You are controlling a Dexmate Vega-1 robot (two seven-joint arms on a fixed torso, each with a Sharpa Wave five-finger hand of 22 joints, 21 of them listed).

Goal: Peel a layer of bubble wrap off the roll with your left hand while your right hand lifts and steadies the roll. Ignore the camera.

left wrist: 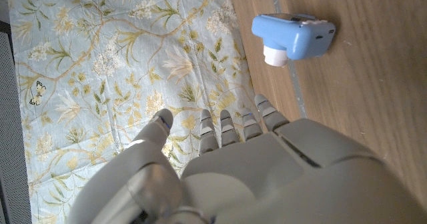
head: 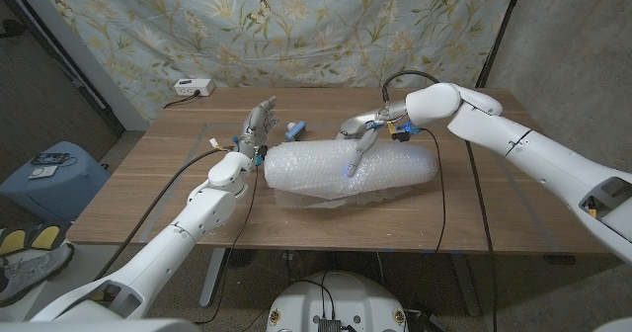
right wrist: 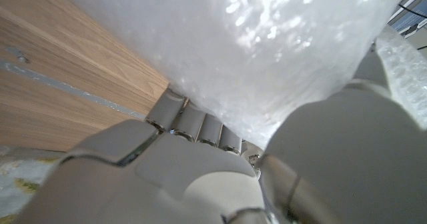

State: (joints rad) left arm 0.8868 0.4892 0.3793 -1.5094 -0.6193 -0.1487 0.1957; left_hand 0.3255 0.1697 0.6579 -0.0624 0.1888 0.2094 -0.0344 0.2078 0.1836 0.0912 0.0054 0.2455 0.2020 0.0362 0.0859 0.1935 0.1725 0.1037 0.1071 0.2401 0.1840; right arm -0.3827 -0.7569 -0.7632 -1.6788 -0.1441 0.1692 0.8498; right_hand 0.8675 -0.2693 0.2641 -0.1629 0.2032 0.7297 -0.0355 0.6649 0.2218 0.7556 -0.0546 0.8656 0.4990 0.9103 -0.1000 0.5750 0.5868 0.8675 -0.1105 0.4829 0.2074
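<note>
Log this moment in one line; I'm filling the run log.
left robot hand: open, off roll | right robot hand: gripping bubble wrap roll | roll: on table | peel: not started

A makeshift robot test room: a floral, butterfly-printed cloth backdrop (head: pixel 296 26) hangs behind the wooden bench (head: pixel 148 189), cables (head: pixel 439 189) trail over its edges, and a white power strip (head: pixel 194 87) lies at its far left corner.

A bubble wrap roll (head: pixel 348 172) lies across the middle of the wooden worktop (head: pixel 474 204). The right robot hand (head: pixel 361 134) rests on its top. The left robot hand (head: pixel 255 129), fingers apart, stands just beside the roll's end, near a small blue camera (head: pixel 295 130).
</note>
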